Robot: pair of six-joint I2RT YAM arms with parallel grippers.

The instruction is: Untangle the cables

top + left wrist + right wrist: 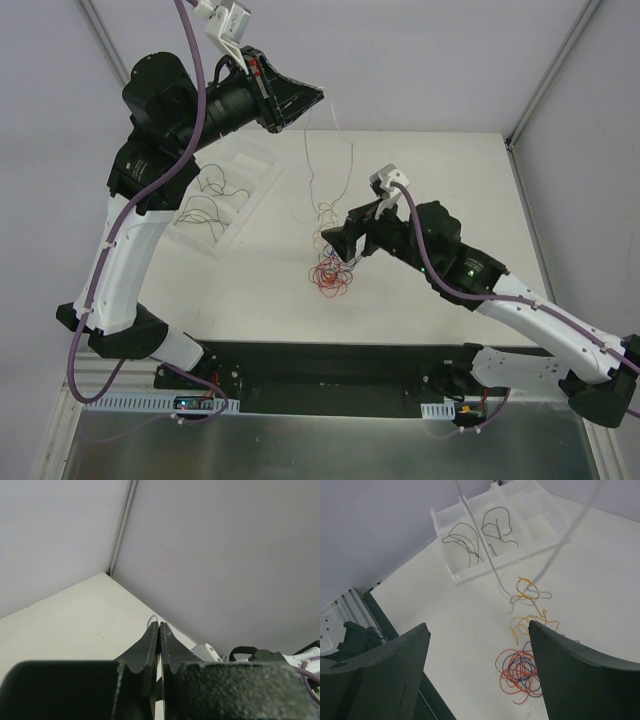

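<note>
The cables lie in a tangle [330, 265] at the table's middle: red and dark blue loops [520, 672] with orange and yellow strands [527, 595] beyond them. My left gripper [320, 97] is raised high at the back and shut on a thin pale wire [307, 160], which hangs in two strands down to the tangle. A small loop of that wire pokes out at the tips of the left gripper [159, 624]. My right gripper [334, 245] is open and empty, hovering well above the tangle; in the right wrist view the right gripper [477, 626] shows the red and blue loops by its right finger.
A clear compartment tray [228, 195] stands left of the tangle, with black wires [465, 540] in two compartments. The enclosure walls rise behind the table. The black base rail [320, 375] runs along the near edge.
</note>
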